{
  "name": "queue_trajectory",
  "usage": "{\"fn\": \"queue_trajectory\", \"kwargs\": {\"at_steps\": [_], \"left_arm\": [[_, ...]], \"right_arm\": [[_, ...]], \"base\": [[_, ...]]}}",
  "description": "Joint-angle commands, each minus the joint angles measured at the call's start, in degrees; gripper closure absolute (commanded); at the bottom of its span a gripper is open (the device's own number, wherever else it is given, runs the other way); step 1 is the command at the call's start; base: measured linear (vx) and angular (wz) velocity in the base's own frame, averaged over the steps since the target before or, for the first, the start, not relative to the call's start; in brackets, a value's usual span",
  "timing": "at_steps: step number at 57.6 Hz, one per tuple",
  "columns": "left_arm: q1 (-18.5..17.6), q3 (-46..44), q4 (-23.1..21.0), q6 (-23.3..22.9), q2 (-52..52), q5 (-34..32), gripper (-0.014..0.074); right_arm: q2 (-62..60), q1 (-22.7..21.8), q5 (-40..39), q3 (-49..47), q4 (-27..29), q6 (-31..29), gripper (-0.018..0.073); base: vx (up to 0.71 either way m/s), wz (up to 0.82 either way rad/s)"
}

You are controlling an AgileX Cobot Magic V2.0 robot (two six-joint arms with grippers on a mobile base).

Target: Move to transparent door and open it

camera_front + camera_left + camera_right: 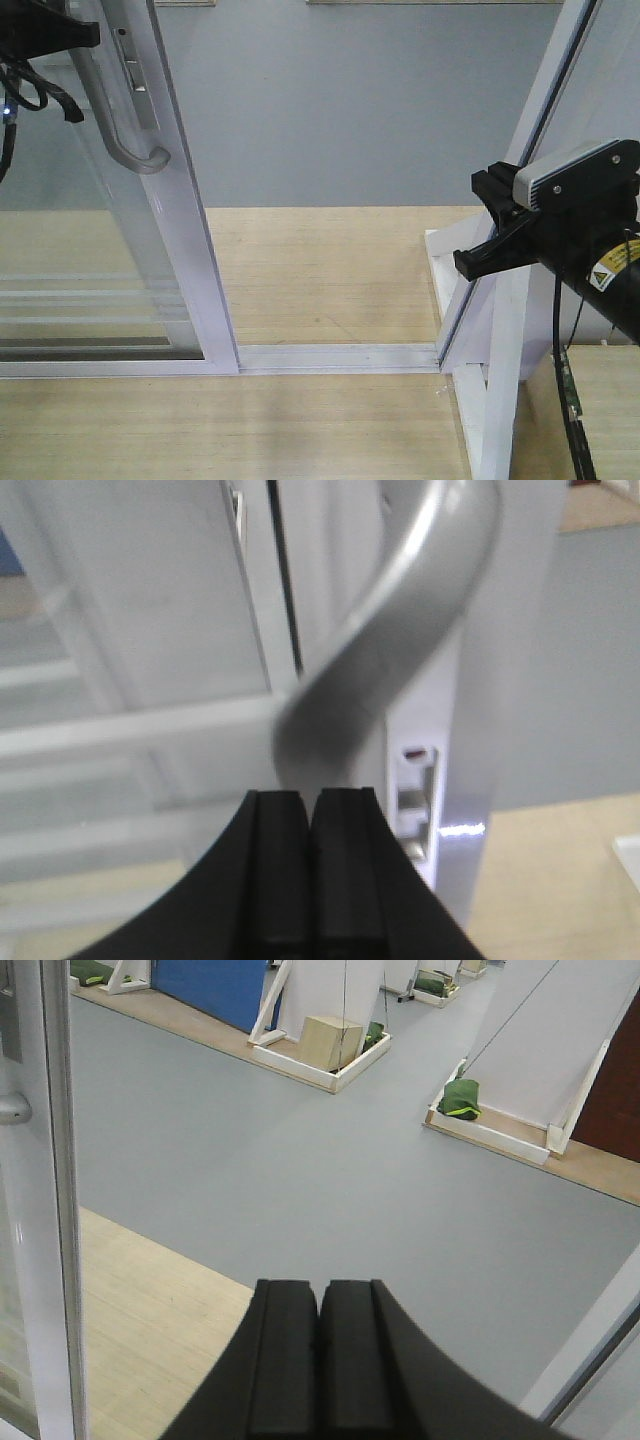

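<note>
The transparent door point(90, 250) stands at the left: clear glass with thin white bars in a white frame. Its curved grey handle point(125, 140) is on the right stile. My left gripper point(85, 35) is shut, at handle height at the top left. In the left wrist view its closed tips point(312, 792) sit just under the handle point(400, 650), touching or nearly touching it, with nothing between the jaws. My right gripper point(488, 215) is shut and empty at the right. It point(320, 1285) points over the grey floor, with the door stile point(50, 1210) at its left.
A white slanted support post point(545, 120) and its base point(490, 400) stand close by my right arm. A white floor track point(340, 355) crosses the opening. Beyond it are a wooden platform point(320, 260) and grey floor point(300, 1160), with boxed frames point(330, 1045) far off.
</note>
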Motion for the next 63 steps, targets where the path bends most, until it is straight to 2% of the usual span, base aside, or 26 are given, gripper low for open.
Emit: {"fn": "queue_trajectory", "kwargs": {"at_steps": [1, 17, 23, 33, 37, 43, 47, 56, 63], "left_arm": [[-0.7, 2.4, -0.2, 0.1, -6.0, -3.4, 0.0599], [-0.7, 22.0, -0.2, 0.1, -20.2, -11.6, 0.0599], [-0.7, 28.9, 0.0, 0.1, -26.6, -14.2, 0.0599], [-0.7, 39.2, 0.3, 0.0, -37.7, -13.8, 0.0599], [-1.0, 43.1, 0.2, -0.2, -42.7, -12.9, 0.0604], [-3.5, 48.6, 0.0, -0.2, -49.9, -10.7, 0.0603], [-5.5, 51.2, -1.1, -0.3, -54.1, -8.0, 0.0603], [-10.3, 54.4, -8.4, -1.0, -63.1, -0.7, 0.0603], [-12.9, 55.0, -11.0, -1.0, -68.3, 4.5, 0.0603]], "right_arm": [[-1.3, -0.3, -4.9, -1.5, 0.1, -0.3, 0.0567], [-6.4, -0.2, -1.2, -1.5, 0.1, 2.5, 0.0567], [-11.0, -0.1, 4.1, -1.5, 0.1, 2.5, 0.0567], [-21.5, -0.1, 16.7, -1.5, 0.1, 2.6, 0.0565], [-26.2, -0.1, 22.0, -1.5, 0.1, 2.7, 0.0564], [-33.8, -0.1, 28.8, -0.6, 0.1, 2.7, 0.0564], [-38.6, -0.1, 30.0, 1.7, 0.1, 2.7, 0.0563], [-48.7, -0.1, 31.2, 6.9, -0.1, 2.6, 0.0563], [-52.9, -0.1, 31.5, 8.3, -0.2, 2.6, 0.0563]], "base": [[0.0, 0.0], [0.0, 0.0], [0.0, 0.0], [0.0, 0.0], [0.0, 0.0], [0.0, 0.0], [0.0, 0.0], [0.0, 0.0], [0.0, 0.0]]}}
